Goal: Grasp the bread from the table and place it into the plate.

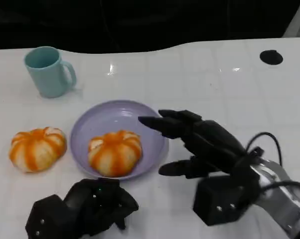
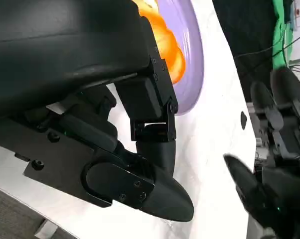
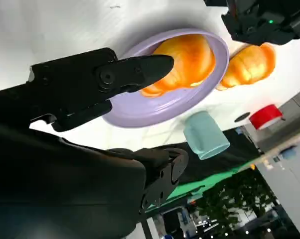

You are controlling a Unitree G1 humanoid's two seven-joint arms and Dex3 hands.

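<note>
Two orange-striped bread rolls share a white table [image 1: 215, 79] with a teal mug [image 1: 48, 71], which stands at the far left. Just in front of the mug, one roll [image 1: 38, 148] sits on the bare table, beside the lavender plate [image 1: 85, 130] but apart from its rim. The bread in the plate [image 1: 115, 152] rests toward the near edge of the dish. Below it, the left robot hand [image 1: 85, 206] lies low on the table with its fingers curled in and nothing in them. To the right, the right robot hand [image 1: 200, 144] hovers beside the plate's rim, fingers spread and pointing toward the plated roll, holding nothing. One roll appears delivered; the other awaits pickup. The risk from here, as a judgement: a reach from the right toward the remaining roll would cross the plate and could nudge it or the plated bread, while soft bread may deform or slip under a hard squeeze.
</note>
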